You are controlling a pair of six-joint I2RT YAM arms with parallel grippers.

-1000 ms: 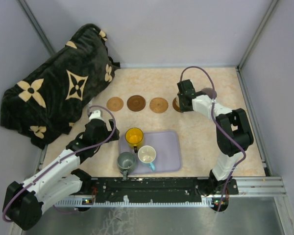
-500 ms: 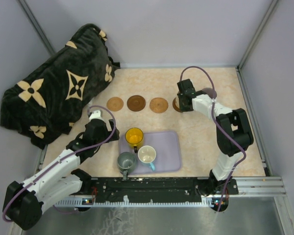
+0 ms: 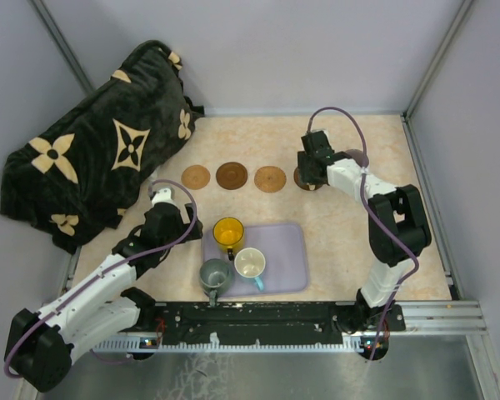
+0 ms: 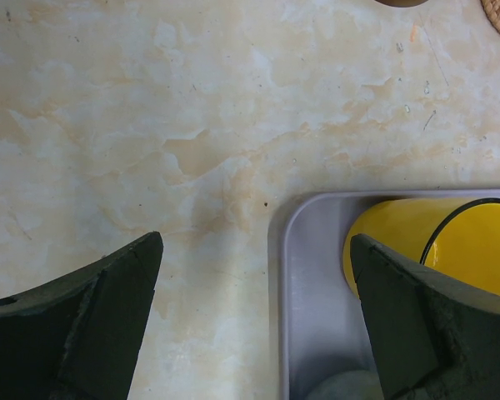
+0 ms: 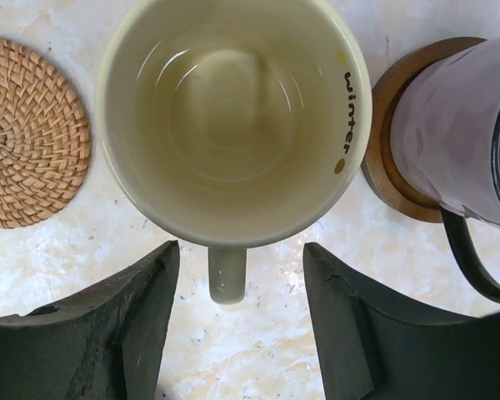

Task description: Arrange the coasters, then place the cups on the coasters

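In the right wrist view a cream cup (image 5: 233, 117) stands upright on a brown coaster. Its handle (image 5: 227, 273) lies between the fingers of my right gripper (image 5: 239, 250), which is open and clear of it on both sides. Right of it a purple cup (image 5: 458, 142) sits on a dark coaster (image 5: 383, 179). A woven coaster (image 5: 25, 133) lies bare at the left. From above, three bare coasters (image 3: 196, 177) (image 3: 232, 175) (image 3: 270, 178) form a row. My left gripper (image 4: 250, 246) is open over the tray's corner beside the yellow cup (image 4: 433, 242).
The lavender tray (image 3: 287, 258) holds the yellow cup (image 3: 228, 232), a grey-green cup (image 3: 214, 273) and a white cup with a blue handle (image 3: 250, 264). A black plush blanket with tan flowers (image 3: 100, 150) fills the back left. Walls close in the table.
My right gripper has opened and let go of the cream cup's handle. The left arm has not moved.
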